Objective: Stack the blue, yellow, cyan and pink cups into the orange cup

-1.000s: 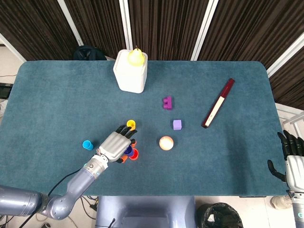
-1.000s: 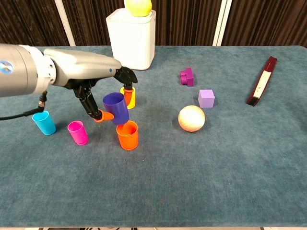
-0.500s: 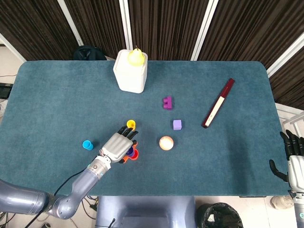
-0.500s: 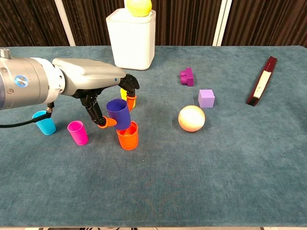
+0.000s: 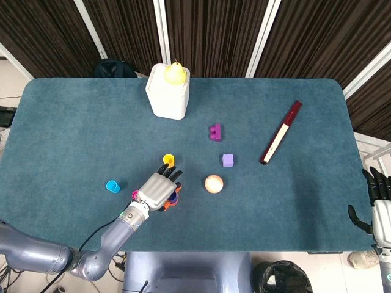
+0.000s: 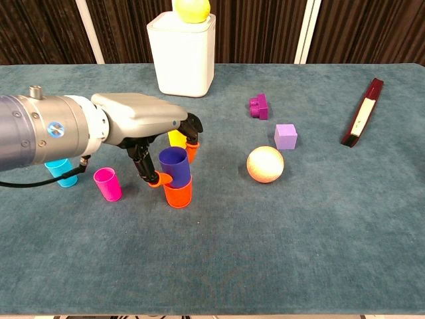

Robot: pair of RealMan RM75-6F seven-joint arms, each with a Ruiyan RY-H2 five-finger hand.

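Lowered over the past second, the blue cup (image 6: 174,165) now sits upright with its base inside the orange cup (image 6: 178,195), where before it hung tilted just above the rim. The left hand (image 6: 143,126) has come forward with it and, in the chest view, its fingers (image 6: 153,178) are wrapped on the blue cup's sides, so it grips the cup; release looks like the step in hand.

By my reading one cup of four is nearly placed, though it may not be fully seated. Three are left. Taking the orange cup as the mark: the yellow cup (image 6: 176,139) stands just behind it, half hidden by the fingers; the pink cup (image 6: 107,184) stands near on its left; the cyan cup (image 6: 63,172) stands further left, partly behind the forearm.

The right hand (image 5: 377,207) hangs off the table's right edge, well apart from the orange cup, holding nothing, fingers apart.

For room: the table (image 6: 279,246) is bare in front of the orange cup to the near edge. To its right the ball (image 6: 265,164) lies near, the cube (image 6: 285,136) beyond that. The white box (image 6: 182,53) stands well behind, at the far side. Withdrawing leftward risks brushing the pink cup; lifting straight up looks safer.
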